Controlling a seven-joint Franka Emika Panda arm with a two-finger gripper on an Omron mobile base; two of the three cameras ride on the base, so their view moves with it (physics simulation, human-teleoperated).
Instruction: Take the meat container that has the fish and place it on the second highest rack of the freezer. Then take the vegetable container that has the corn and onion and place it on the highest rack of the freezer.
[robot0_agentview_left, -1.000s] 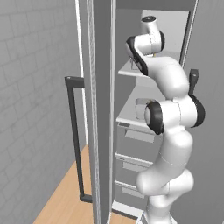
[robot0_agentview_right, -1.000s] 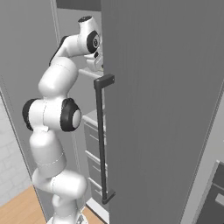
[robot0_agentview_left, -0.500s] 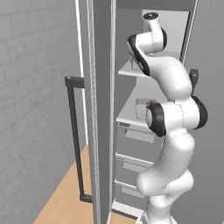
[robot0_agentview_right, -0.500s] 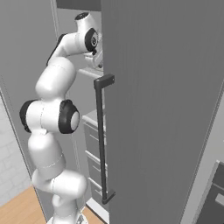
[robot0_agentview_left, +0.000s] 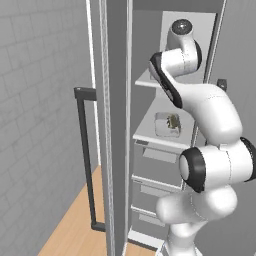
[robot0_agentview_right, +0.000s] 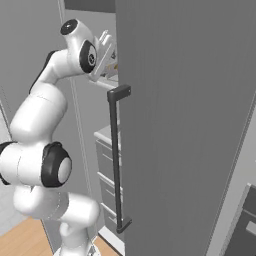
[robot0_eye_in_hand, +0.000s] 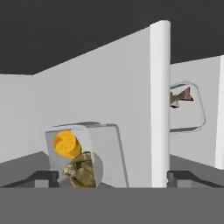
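Looking at veg box (robot0_eye_in_hand: 85, 153) first: clear tub w/ corn (robot0_eye_in_hand: 65, 144) + onion (robot0_eye_in_hand: 83, 171) inside, parked on top rack (robot0_agentview_left: 145, 81) of freezer (robot0_agentview_left: 117, 125). Reads as the right shelf for it per task. Can't tell from hand view if seated fully flat, since cam is rolled.

Seeing gripper (robot0_eye_in_hand: 113, 177) spread wide around veg box: 1 fingertip (robot0_eye_in_hand: 46, 177) just beside box's edge, the other well apart near white post (robot0_eye_in_hand: 159, 105). No squeeze visible, so judged not holding anything. Makes sense if the rack alone is meant to carry the box now.

Spotting fish box (robot0_agentview_left: 167, 124) on 2nd rack (robot0_agentview_left: 150, 136), 1 board below, fish (robot0_agentview_left: 173, 121) lying small in it. Also glimpsed in hand view past post, fish box (robot0_eye_in_hand: 188, 107) w/ fish (robot0_eye_in_hand: 180, 97). Placed low so top board stays free for veg.

Below that: grey drawers (robot0_agentview_left: 157, 155). Door (robot0_agentview_right: 190, 125) swung open w/ dark handle (robot0_agentview_right: 116, 160), giving arm room to reach in high.

Judging both placements done, or v. nearly. Next prob. needs straight pull-back, fingers kept wide, to avoid nudging veg box off rack edge.
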